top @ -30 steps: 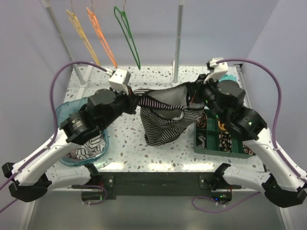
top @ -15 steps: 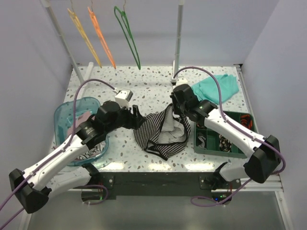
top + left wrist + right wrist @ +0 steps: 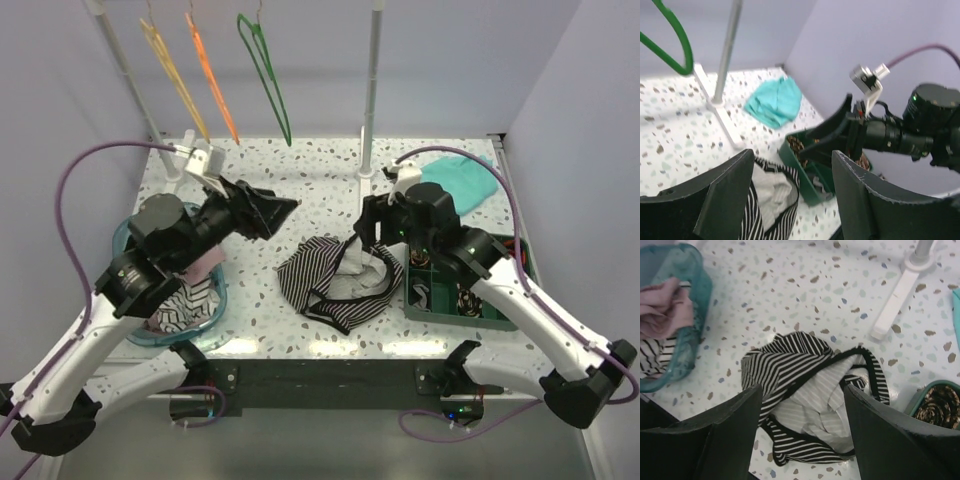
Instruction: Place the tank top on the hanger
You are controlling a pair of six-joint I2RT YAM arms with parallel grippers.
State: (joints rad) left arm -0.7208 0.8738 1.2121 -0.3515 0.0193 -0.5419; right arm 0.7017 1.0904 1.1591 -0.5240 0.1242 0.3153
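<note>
tank top [image 3: 810,390] crumpled, underside hidden, hanger [image 3: 284,120] hook apparently cut off

Speckled white terrazzo tabletop [image 3: 300,185] beneath the jaws; plain lilac walls [image 3: 60,90] beyond them and at both sides; white rack poles [image 3: 372,90] ahead; soft even light.

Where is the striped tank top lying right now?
In the top view, the tank top lies crumpled on the table near the middle, between the teal bin on the left and the green tray on the right.
</note>
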